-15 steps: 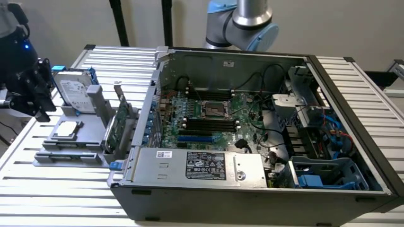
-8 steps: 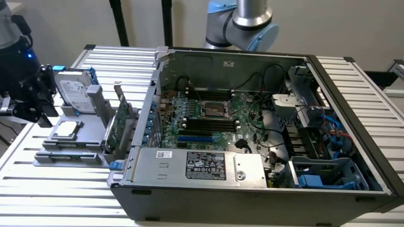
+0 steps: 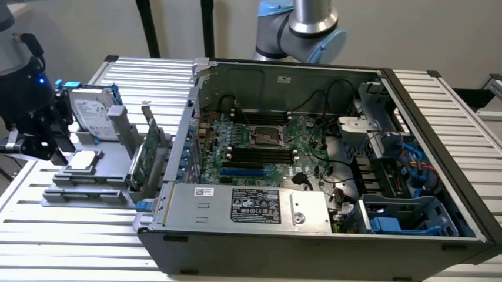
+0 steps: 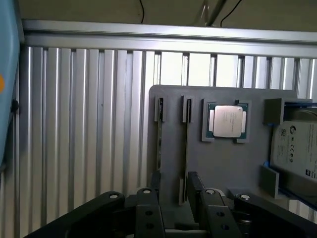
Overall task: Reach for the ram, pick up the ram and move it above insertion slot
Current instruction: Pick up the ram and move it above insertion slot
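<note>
At the far left of the exterior frame, the black gripper is hovering beside a grey holder. The holder is sitting on the slatted metal table, just to the left of the open computer case. Toward the upper left, a hard drive is leaning in the holder's far end. A processor is lying flat just below it in the frame, and a green expansion card is standing upright on the side nearest the case. Inside the case, the motherboard is lying exposed in the middle of the frame.

Seen from the wrist, the gripper is looking onto the holder, its two fingers standing apart and clamping nothing. The ram is resting edge-on in a narrow slot of the holder, showing as a thin greenish strip. A second narrow slot is running alongside it, between the ram and the processor; what it is carrying I cannot tell. The hard drive is sitting beyond the processor, on the side away from the ram. The fingertips are hanging over one end of the two slots, with the ram's end just beside one fingertip; whether they are touching I cannot tell.
</note>
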Controlling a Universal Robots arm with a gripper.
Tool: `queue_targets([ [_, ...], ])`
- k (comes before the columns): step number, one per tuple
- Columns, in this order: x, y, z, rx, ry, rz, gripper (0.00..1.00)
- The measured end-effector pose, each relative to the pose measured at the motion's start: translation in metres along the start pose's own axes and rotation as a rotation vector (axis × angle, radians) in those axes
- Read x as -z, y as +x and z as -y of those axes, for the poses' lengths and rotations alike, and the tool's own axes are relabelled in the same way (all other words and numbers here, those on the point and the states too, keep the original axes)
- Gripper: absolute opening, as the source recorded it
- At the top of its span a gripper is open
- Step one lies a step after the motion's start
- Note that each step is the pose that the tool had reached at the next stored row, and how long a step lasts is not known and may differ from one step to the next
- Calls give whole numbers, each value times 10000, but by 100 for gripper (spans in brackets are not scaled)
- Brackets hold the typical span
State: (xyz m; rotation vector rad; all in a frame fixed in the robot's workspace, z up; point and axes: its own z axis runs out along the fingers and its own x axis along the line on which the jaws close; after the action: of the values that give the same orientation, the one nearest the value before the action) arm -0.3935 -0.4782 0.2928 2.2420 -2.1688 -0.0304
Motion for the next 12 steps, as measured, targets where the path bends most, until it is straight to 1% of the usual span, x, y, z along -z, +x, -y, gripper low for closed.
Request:
queue_targets([
  [12,-217,15,6,-1,1,1,36],
])
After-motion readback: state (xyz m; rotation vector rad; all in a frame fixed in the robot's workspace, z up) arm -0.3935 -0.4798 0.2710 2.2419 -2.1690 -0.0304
